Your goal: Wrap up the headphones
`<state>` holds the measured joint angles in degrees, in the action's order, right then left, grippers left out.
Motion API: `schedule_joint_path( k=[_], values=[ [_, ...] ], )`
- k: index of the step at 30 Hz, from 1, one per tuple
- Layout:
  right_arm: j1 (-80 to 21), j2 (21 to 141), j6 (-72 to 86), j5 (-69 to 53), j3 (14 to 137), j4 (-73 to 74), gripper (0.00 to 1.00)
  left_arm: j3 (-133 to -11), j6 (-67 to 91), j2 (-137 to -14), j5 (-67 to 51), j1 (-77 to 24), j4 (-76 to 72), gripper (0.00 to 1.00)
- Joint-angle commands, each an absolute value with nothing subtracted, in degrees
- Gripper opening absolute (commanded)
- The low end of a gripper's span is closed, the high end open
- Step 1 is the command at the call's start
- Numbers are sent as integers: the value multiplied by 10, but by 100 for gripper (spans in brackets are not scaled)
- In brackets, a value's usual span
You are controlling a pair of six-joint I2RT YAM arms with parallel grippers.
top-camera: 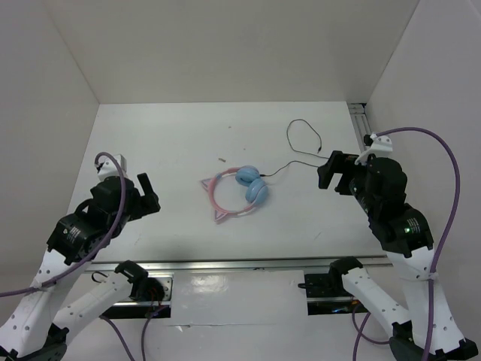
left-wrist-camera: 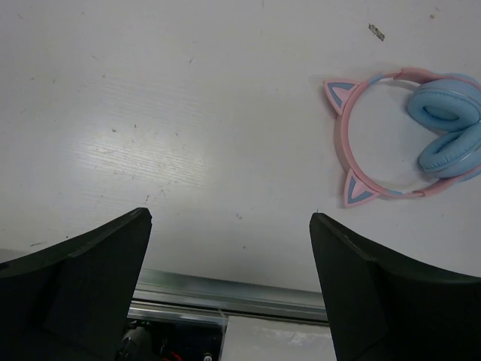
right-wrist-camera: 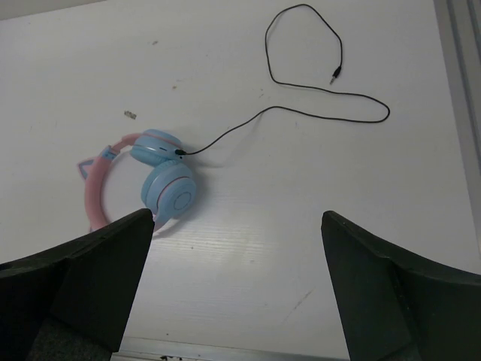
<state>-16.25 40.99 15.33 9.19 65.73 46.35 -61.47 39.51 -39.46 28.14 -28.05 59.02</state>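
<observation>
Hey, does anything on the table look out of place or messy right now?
The headphones lie flat and look intact, but their black cord sprawls unwound toward the right side, its plug lying loose. A small speck of debris sits just beyond them. Nothing else stands out.

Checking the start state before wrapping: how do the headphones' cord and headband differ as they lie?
The cord is thin and black; the headband is thicker, pink, with cat ears. The cord wanders loosely away from the ear cups in an open loop, plug end free; the headband forms a tight curve beside them. Both lie flat on the white table, joined to the cups.
</observation>
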Motion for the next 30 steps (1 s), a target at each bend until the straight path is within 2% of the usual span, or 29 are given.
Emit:
schedule_joint_path(
  k=[1, 10, 15, 18, 20, 30],
  values=[
    [-165, 406, 146, 88, 671, 466, 100, -611, 411, -395, 294, -281, 577, 100],
    [-165, 405, 140, 76, 666, 460, 100, -606, 411, -413, 288, -281, 571, 100],
    [-165, 405, 135, 56, 661, 454, 100, -603, 402, -452, 206, -281, 530, 100],
    [-165, 405, 134, 26, 649, 443, 100, -590, 402, -487, 88, -281, 463, 100],
    [-165, 405, 134, -1, 643, 432, 100, -561, 430, -506, 55, -281, 380, 100],
    [-165, 399, 140, -66, 613, 404, 100, -478, 481, -736, 39, -286, 169, 100]
  ],
)
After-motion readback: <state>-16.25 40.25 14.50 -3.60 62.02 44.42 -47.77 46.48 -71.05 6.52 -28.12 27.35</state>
